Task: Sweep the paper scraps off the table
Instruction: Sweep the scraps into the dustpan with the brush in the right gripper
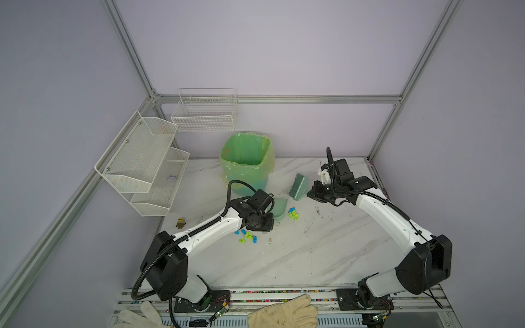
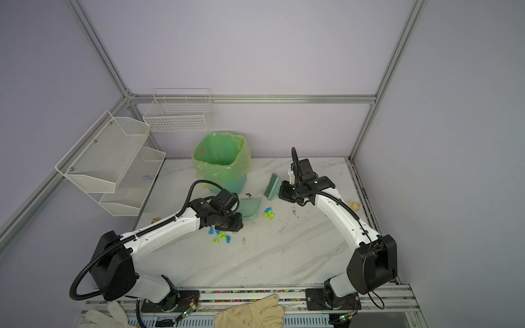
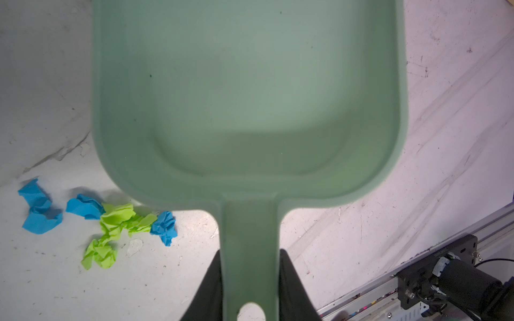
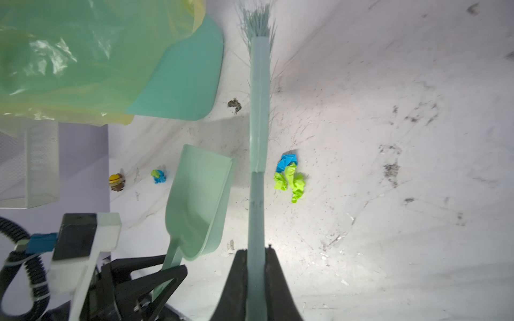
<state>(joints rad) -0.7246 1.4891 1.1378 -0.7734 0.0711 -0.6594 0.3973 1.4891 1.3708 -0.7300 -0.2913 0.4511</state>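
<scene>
- Paper scraps point(image 1: 293, 213): tiny crumpled wads in bright blue and lime green, heavily wrinkled, each far smaller than the dustpan point(image 3: 250, 97). All those in view lie on the counter point(image 1: 312, 255), in two loose groups plus a separate blue-and-green wad between the dustpan and the toy figure.
- First clump point(image 4: 289, 175): one blue wad touching a few lime-green ones. It lies just beside the dustpan, on the side toward the right arm, and nearer the camera than the brush point(image 1: 297, 187) in both top views.
- Second clump point(image 3: 111, 222): about three blue wads and two green ones, some touching. They sit near the dustpan's handle, partly under the left wrist in both top views.
- Left fingers point(image 3: 210, 289): pinching the dustpan's handle from both sides.
- Right fingers point(image 4: 235, 289): pinching the brush's handle. The brush head is near the green-lined bin point(image 1: 245, 159), apart from both clumps.
- Counter surface: white with grey marble veining and many dark scuffs and specks.
- Toy figure point(image 1: 181, 223): small and yellow, standing well apart from the first clump, toward the left edge of the counter.
</scene>
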